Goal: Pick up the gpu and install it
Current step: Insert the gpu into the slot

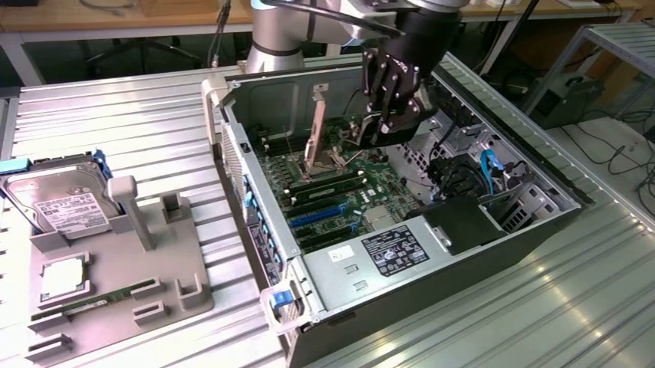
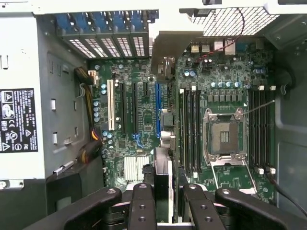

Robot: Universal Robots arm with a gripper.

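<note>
While your gripper (image 2: pixel 163 201) clamps the gpu (image 2: pixel 163 177) edge-on above the motherboard (image 2: pixel 139 124), you haven't seated it yet.

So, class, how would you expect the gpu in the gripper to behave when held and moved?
Probably stiff: the gpu stands edge-on in the gripper without visible sag. Likely light for its size, being a thin card. Probably fragile: it is a partly covered board above the motherboard, so a knock could harm it.
</note>
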